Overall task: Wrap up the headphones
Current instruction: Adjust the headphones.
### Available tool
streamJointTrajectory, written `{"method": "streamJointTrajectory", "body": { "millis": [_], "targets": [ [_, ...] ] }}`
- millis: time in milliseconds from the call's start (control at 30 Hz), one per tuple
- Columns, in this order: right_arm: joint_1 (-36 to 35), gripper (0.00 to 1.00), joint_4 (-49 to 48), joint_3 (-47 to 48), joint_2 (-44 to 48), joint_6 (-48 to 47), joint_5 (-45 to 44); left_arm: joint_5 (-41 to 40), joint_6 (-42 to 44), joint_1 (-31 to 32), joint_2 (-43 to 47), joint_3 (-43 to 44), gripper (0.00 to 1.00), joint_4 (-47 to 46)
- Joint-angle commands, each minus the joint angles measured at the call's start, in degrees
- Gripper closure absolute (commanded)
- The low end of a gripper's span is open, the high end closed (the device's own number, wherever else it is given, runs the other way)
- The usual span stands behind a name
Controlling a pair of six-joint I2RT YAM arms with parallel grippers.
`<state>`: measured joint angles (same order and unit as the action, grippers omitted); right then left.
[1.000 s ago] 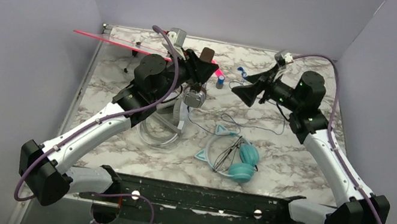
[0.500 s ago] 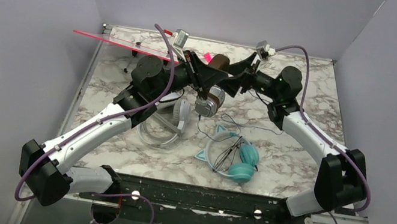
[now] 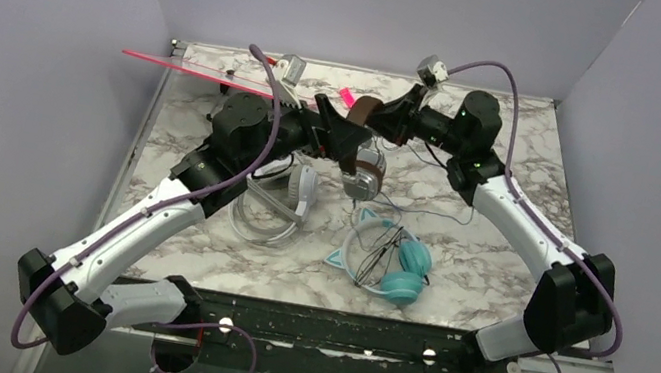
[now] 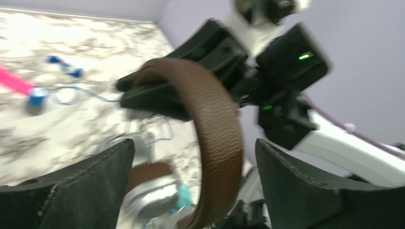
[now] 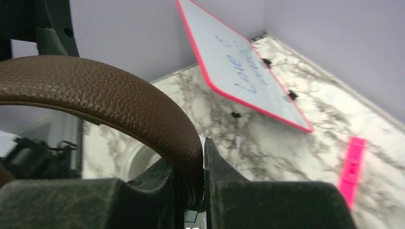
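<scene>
The small brown leather-banded headphones (image 3: 365,167) are held clear of the marble-patterned table (image 3: 496,265), toward its 12 o'clock edge. The right pincer (image 5: 203,157) is clenched on the padded band, which is pinched between its two black fingers (image 5: 258,200). The silver-and-brown cups are seen hanging below the band in the overhead view. The left pincer (image 4: 193,143) is released: its fingers are spread wide to either side of the same band, and no contact with it is seen. The white-grey headphones (image 3: 295,191) are laid on the table at 8 o'clock of the brown set. The teal cat-eared headphones (image 3: 390,262) are laid at 5 o'clock of it. A pink-framed whiteboard (image 5: 243,71) is propped at the table's 11 o'clock corner.
</scene>
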<state>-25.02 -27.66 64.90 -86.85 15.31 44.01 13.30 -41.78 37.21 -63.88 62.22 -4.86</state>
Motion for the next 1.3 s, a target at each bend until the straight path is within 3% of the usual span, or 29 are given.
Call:
{"method": "streamJointTrajectory", "body": {
  "millis": [0, 133, 267, 433, 500, 600, 700, 867, 1067, 1267],
  "targets": [
    [0.4, 0.99, 26.3, 10.8, 3.1, -20.0, -5.3, -11.1, 9.4, -0.1, 1.7, 6.0, 0.01, 19.4],
    [-0.5, 0.99, 40.9, 18.1, 1.6, -27.0, -13.4, -12.8, 12.4, 0.0, -1.3, 10.2, 0.01, 24.9],
    [-2.2, 0.99, 47.9, 23.0, -0.5, -30.0, -23.9, -16.5, 15.1, 2.1, -3.9, 14.9, 0.01, 25.7],
    [-6.3, 0.99, 52.9, 27.7, -2.4, -32.8, -32.5, -26.4, 21.7, 7.1, -9.0, 21.6, 0.09, 29.3],
    [-8.2, 0.99, 55.5, 30.3, -4.0, -34.5, -36.3, -30.2, 24.4, 9.3, -12.1, 25.0, 0.16, 31.3],
    [-8.8, 0.99, 55.0, 30.1, -3.7, -33.5, -37.1, -37.2, 26.6, 10.8, -15.8, 28.7, 0.32, 34.5],
    [-9.0, 0.99, 54.9, 30.3, -3.1, -33.3, -35.8, -41.2, 28.4, 11.0, -16.5, 29.0, 0.41, 35.1],
    [-10.0, 0.99, 56.5, 31.2, -3.8, -34.3, -36.7, -45.2, 30.1, 10.9, -16.7, 28.5, 0.42, 34.9],
    [-11.1, 0.99, 56.1, 30.1, -3.0, -35.1, -36.5, -43.4, 31.5, 9.8, -20.4, 31.7, 0.38, 35.8],
    [-11.2, 0.99, 56.4, 30.6, -2.1, -35.4, -36.3, -42.7, 32.1, 9.7, -20.8, 31.0, 0.47, 36.5]
  ]
}}
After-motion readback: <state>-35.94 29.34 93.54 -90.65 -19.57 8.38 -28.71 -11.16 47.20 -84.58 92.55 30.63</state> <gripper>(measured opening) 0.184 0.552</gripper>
